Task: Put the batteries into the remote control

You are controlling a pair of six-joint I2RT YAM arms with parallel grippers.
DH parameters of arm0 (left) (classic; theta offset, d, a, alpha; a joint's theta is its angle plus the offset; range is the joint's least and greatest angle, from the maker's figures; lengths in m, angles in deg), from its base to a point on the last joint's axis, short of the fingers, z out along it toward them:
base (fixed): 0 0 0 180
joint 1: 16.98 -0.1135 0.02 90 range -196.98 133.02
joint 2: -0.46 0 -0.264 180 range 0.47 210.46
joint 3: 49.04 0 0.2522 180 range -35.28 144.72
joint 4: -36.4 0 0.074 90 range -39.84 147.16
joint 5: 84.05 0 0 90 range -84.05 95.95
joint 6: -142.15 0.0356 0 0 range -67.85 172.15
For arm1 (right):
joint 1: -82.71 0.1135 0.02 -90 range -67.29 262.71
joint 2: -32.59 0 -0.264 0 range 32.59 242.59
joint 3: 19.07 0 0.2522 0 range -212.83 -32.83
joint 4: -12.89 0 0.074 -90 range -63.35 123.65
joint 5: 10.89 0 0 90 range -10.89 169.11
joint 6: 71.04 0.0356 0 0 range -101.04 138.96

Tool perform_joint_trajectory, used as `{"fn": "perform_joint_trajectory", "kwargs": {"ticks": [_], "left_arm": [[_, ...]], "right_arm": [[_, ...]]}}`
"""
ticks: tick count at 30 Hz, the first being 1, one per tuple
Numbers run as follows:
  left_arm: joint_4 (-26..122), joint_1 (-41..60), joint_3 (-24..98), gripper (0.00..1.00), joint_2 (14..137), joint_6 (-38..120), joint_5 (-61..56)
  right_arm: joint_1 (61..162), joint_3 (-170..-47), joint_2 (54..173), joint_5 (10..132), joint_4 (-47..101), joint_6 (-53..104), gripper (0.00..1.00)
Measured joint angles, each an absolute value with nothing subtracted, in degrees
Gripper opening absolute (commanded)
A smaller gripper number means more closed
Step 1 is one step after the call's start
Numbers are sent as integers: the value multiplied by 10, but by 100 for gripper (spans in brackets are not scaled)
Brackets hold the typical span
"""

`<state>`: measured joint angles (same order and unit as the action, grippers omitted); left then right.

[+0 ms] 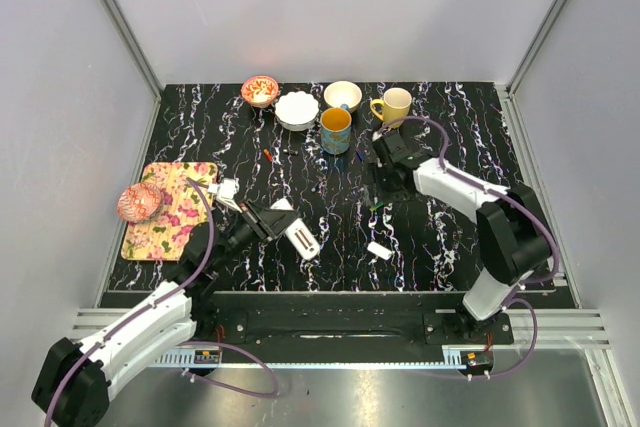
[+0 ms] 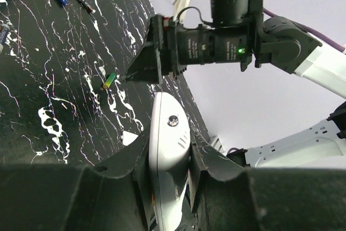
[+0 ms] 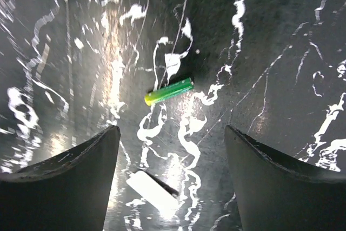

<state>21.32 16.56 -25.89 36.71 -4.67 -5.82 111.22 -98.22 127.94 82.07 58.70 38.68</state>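
The remote control (image 1: pixel 301 238) is found clamped in the left gripper (image 2: pixel 171 152); the right gripper (image 3: pixel 170 133) is held spread above a green battery (image 3: pixel 168 91) just ahead of its tips, so pickup is judged in hand, descent and closure being required.

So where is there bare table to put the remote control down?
Bare patches: the back-left corner, between the floral tray and the back pink bowl; the back-right corner, beside the yellow mug. Crowded: the back middle, with bowls, a cup and loose batteries.
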Motion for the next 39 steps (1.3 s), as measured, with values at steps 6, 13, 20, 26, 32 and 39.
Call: {"fn": "perform_joint_trajectory", "kwargs": {"ticks": [6,13,20,26,32,39], "left_arm": [[204,168,-259,0,379,-48,-65],[210,171,-256,0,385,-48,-84],[210,172,-250,0,385,-42,-90],[211,172,-242,0,393,-33,-93],[211,172,-241,0,404,-31,-93],[209,172,-241,0,407,-31,-94]], "right_arm": [[1145,-992,1331,827,598,265,84],[1146,-1011,1358,827,590,198,80],[1145,-1029,1402,821,582,161,77],[1141,-1038,1409,810,580,150,72],[1128,-1039,1413,789,577,149,68],[1125,-1039,1413,785,576,148,55]]}}
